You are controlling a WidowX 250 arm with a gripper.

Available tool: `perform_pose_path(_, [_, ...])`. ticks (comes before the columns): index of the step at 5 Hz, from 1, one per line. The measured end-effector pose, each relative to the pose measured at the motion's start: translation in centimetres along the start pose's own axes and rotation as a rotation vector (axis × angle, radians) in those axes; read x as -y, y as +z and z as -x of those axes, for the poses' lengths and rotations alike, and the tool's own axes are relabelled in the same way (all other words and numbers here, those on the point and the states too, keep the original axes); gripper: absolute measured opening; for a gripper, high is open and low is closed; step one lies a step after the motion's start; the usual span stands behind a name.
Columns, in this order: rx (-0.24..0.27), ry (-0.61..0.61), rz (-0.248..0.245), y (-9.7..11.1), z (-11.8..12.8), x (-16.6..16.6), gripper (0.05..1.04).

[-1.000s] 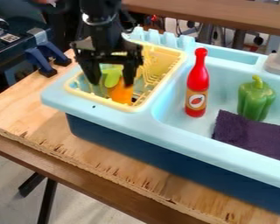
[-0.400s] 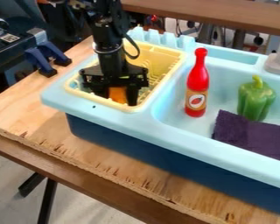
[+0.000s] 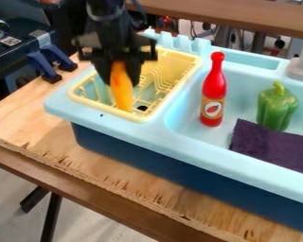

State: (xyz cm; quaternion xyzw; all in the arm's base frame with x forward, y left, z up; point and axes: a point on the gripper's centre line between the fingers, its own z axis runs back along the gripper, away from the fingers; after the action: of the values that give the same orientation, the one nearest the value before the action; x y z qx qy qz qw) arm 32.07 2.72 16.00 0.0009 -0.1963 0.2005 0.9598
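Note:
The black gripper [image 3: 120, 78] hangs over the left end of the yellow dish rack [image 3: 172, 75], shut on an orange carrot [image 3: 121, 90]. The carrot hangs upright between the fingers, its lower end within the rack's outline; whether it touches the rack's floor I cannot tell. The rack sits in the left part of the light blue sink.
In the sink basin right of the rack are a red bottle [image 3: 213, 90], a green bell pepper [image 3: 277, 107] and a dark purple cloth [image 3: 273, 145] lying behind the front rim. A grey faucet [image 3: 302, 64] stands at the right edge. Blue clamps [image 3: 51, 64] sit at the left.
The gripper went down into the rack, took hold of the carrot and rose with it. The green part seen between the fingers at first is now out of sight.

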Motion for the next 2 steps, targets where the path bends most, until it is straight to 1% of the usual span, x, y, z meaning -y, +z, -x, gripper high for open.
perform_pose_path(1, [0.162,-0.06,0.024,5.4,-0.3,1.3,0.532])
perform_pose_path(2, [0.18,-0.169,0.081,8.8,0.0,4.0,0.532])
